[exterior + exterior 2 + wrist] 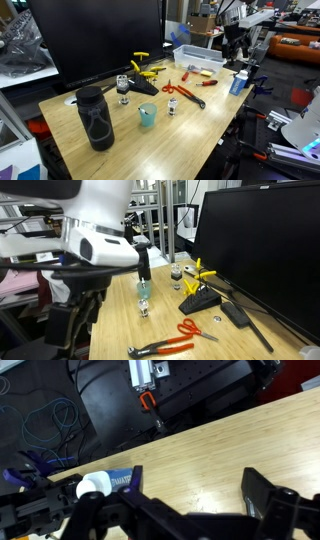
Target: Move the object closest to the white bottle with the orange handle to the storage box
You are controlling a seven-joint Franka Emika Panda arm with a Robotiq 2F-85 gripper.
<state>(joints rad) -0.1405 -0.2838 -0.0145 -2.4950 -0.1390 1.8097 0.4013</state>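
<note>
The white bottle [237,83] with a blue label stands upright at the table's edge near the robot. It also shows in an exterior view [145,285] and at the left of the wrist view [100,486]. My gripper [236,52] hangs open and empty above the bottle. In the wrist view the open gripper [198,495] is over bare wood just right of the bottle. Orange-handled scissors [172,89] and orange-handled pliers [196,99] lie mid-table, and both scissors [188,330] and pliers [150,350] show in both exterior views. The clear storage box [196,57] sits at the back.
A large black bottle [95,118], a blue cup [147,116] and a small glass [172,108] stand on the near half of the table. Yellow-handled hex keys [147,70] and a black tool [140,86] lie by the big monitor [100,40]. Cables lie on the floor [45,435].
</note>
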